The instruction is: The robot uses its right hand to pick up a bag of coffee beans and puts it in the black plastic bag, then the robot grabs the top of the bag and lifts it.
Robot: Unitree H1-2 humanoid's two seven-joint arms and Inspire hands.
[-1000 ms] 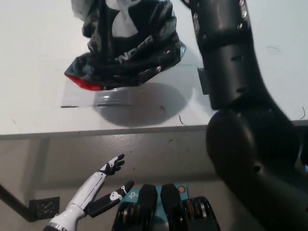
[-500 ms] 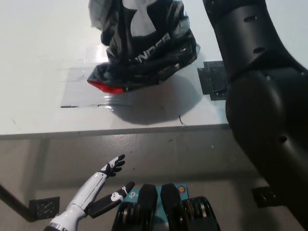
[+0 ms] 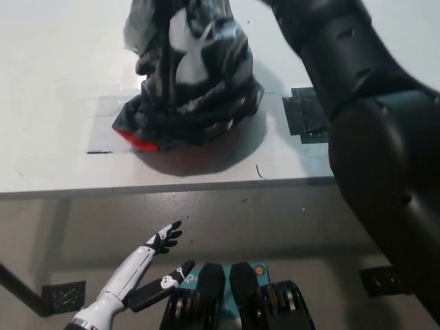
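Note:
The black plastic bag (image 3: 196, 75) with white print hangs bunched up just above the white table (image 3: 55, 82), its top running out of the picture. A red piece (image 3: 141, 142) shows at its lower left corner, under the plastic. My black right arm (image 3: 357, 103) rises from the bottom right past the bag's right side to the top edge, where the hand itself is out of frame. My white left hand (image 3: 148, 265) rests low at the lower left, below the table's edge, with its fingers apart and nothing in them.
A black patch (image 3: 306, 113) lies on the table just right of the bag, beside my arm. A clear taped sheet (image 3: 106, 113) lies under and left of the bag. The table's front edge (image 3: 137, 191) crosses the picture.
The bag swung right, then came back left and sank closer to the table, more crumpled. My right arm shifted with it. The left hand stayed put.

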